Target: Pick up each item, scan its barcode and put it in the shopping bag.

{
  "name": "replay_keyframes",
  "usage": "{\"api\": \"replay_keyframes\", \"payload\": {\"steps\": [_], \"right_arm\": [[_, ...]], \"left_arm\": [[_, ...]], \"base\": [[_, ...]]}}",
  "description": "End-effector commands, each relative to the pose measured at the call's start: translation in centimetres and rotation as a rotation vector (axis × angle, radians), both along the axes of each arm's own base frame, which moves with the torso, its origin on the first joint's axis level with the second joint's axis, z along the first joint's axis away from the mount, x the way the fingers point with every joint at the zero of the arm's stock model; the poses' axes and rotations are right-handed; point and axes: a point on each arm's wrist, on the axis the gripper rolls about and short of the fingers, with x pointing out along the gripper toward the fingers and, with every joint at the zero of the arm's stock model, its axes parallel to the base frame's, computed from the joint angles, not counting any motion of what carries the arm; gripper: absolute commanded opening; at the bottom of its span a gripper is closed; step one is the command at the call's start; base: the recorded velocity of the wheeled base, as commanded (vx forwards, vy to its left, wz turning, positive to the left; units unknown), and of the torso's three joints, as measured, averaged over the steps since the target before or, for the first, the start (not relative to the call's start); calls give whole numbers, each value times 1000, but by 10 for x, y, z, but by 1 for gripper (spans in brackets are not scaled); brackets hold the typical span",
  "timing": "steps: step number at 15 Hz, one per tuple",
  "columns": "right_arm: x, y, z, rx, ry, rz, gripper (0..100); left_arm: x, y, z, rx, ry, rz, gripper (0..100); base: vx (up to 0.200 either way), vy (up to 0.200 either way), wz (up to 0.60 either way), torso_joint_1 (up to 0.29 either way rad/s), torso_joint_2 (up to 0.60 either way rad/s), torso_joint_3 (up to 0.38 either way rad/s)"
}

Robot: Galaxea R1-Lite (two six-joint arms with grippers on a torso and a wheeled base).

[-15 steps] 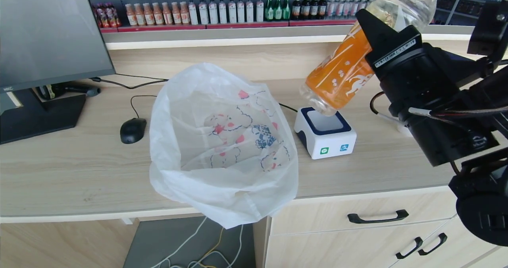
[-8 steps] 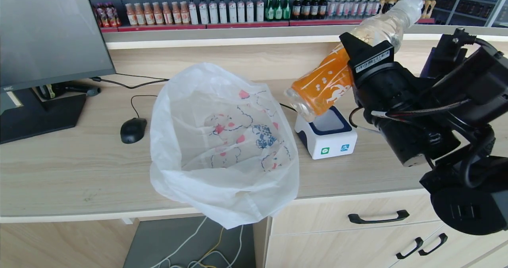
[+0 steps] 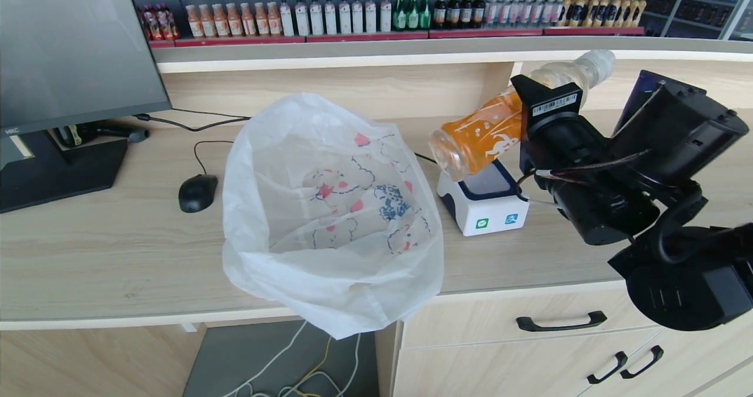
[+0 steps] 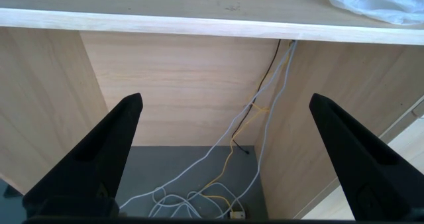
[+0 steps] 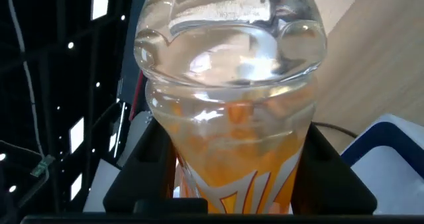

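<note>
The right claw (image 3: pixel 532 114) is shut tight on a bottle (image 3: pixel 479 138) with an orange label, gripping it near the clear top part. The bottle is up in the air and tipped almost onto its side. Its bottom end hangs just above the little white scanner box (image 3: pixel 482 200), and its cap end points up and toward the back of the counter (image 3: pixel 117 244). Beside the scanner, on the robot's left, stands the white shopping bag (image 3: pixel 332 220) with its mouth wide open. The left claw (image 4: pixel 225 151) is down low in front of the space under the counter, with its fingers spread far apart and nothing in them. I think this is the scanning step, or the very end of it. Next, the right arm needs to carry the bottle sideways over the bag's mouth, lower it in and let go. The bag is thin and floppy, so the bottle should go in over the rim and not bump it.
</note>
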Motion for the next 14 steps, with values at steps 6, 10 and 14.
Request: {"api": "replay_keyframes", "payload": {"steps": [6, 10, 14], "right_arm": [[7, -6, -7, 41, 19, 9, 0], [10, -12, -11, 81, 31, 6, 0], [18, -18, -16, 95, 45, -1, 0]], "left_arm": [[0, 0, 0, 0, 0, -1, 100], [0, 0, 0, 0, 0, 1, 100], [0, 0, 0, 0, 0, 1, 100]], "base": [[0, 0, 0, 0, 0, 0], [0, 0, 0, 0, 0, 0], [0, 0, 0, 0, 0, 0]]}}
